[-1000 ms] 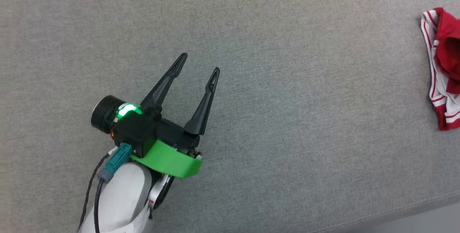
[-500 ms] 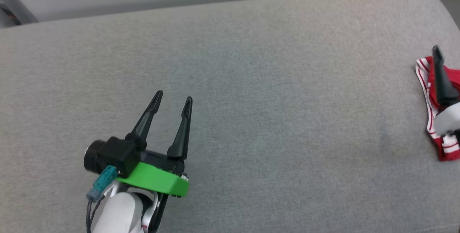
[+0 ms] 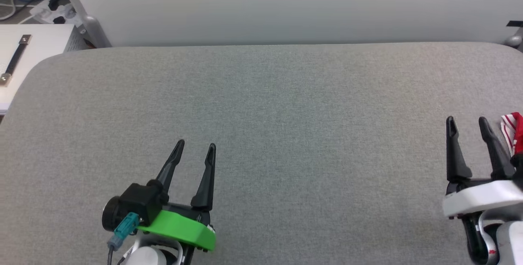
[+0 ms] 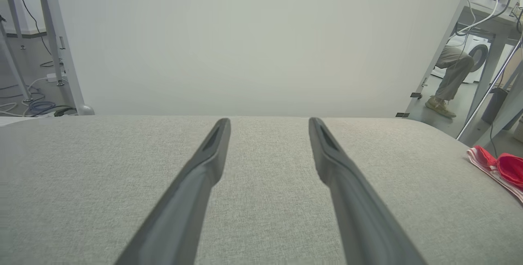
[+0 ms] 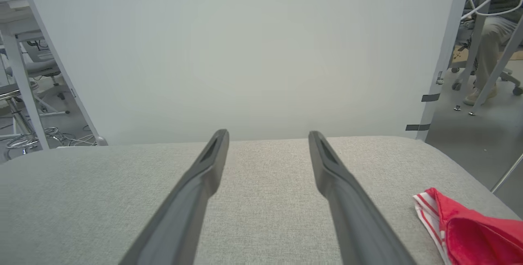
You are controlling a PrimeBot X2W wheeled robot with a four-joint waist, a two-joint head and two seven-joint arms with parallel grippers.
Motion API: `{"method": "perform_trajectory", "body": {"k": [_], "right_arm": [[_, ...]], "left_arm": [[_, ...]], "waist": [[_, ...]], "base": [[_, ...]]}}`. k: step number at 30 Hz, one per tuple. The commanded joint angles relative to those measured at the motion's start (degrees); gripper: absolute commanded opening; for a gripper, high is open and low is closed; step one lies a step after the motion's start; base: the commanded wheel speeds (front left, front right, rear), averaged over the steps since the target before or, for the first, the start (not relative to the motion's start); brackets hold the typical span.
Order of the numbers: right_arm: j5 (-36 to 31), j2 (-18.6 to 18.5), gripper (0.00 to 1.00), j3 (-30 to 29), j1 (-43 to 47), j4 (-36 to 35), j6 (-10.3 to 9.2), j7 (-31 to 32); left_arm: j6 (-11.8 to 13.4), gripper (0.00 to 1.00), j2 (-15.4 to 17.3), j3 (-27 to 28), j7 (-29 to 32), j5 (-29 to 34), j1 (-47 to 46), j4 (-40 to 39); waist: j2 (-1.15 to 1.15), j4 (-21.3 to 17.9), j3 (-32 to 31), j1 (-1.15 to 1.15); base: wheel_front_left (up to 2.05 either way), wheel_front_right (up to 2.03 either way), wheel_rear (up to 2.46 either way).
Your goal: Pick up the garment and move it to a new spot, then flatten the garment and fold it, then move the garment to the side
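The garment (image 3: 514,131), red with red-white striped trim, lies bunched at the right edge of the grey padded surface (image 3: 286,134), mostly cut off by the head view. It also shows at the far right as the garment (image 4: 496,169) and at the lower right as the garment (image 5: 466,228). My right gripper (image 3: 467,122) is open just left of it, not touching it, nothing between its fingers. My left gripper (image 3: 195,147) hovers open and empty over the surface at the lower left, far from the garment. Both sets of fingers point toward the far edge.
A white wall panel (image 3: 286,7) stands behind the surface's far edge. At the upper left are a white cabinet with a handle (image 3: 16,59) and cables on the floor. A seated person's leg (image 4: 447,77) and table legs show beyond the right end.
The head camera has tilted up and swung, bringing the far edge and wall into view. My right gripper has come fully into view beside the garment. The left gripper stays open.
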Motion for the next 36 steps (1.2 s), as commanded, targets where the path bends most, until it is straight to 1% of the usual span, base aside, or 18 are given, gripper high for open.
{"method": "perform_trajectory", "body": {"k": [1, 5, 11, 22, 36], "right_arm": [[0.16, 1.37, 1.0, -0.39, 1.58, -0.52, -0.08, -0.74], [0.09, 3.81, 1.0, -0.3, 4.41, -0.82, -0.08, -1.79], [-1.39, 5.84, 1.0, 0.61, 7.22, -0.29, -0.08, -2.75], [-2.86, 6.69, 1.0, 1.65, 7.17, 0.14, -0.08, -3.23], [-2.83, 7.03, 1.0, 1.13, 7.23, -0.02, -0.08, -3.29]], "left_arm": [[-0.15, 1.0, -0.35, 0.27, -0.33, 0.67, 1.33, 0.35], [-0.15, 1.0, -0.95, 1.13, -0.33, 0.99, 2.65, 1.21], [-0.15, 1.0, -1.71, 3.05, -0.33, 2.68, 3.71, 1.39], [-0.15, 1.0, -2.33, 4.63, -0.33, 4.09, 3.11, 0.58], [-0.15, 1.0, -2.54, 4.4, -0.33, 4.63, 3.52, 0.43]], "waist": [[0.0, 1.66, -1.73, 0.01], [0.0, 2.15, -2.15, 0.01], [0.0, 2.55, -2.46, 0.01], [0.0, 2.46, -1.84, 0.01], [0.0, 2.33, -1.94, 0.01]], "base": [[0.0, 0.0, 0.0], [0.0, 0.0, 0.0], [0.0, 0.0, 0.0], [0.0, 0.0, 0.0], [0.0, 0.0, 0.0]]}}
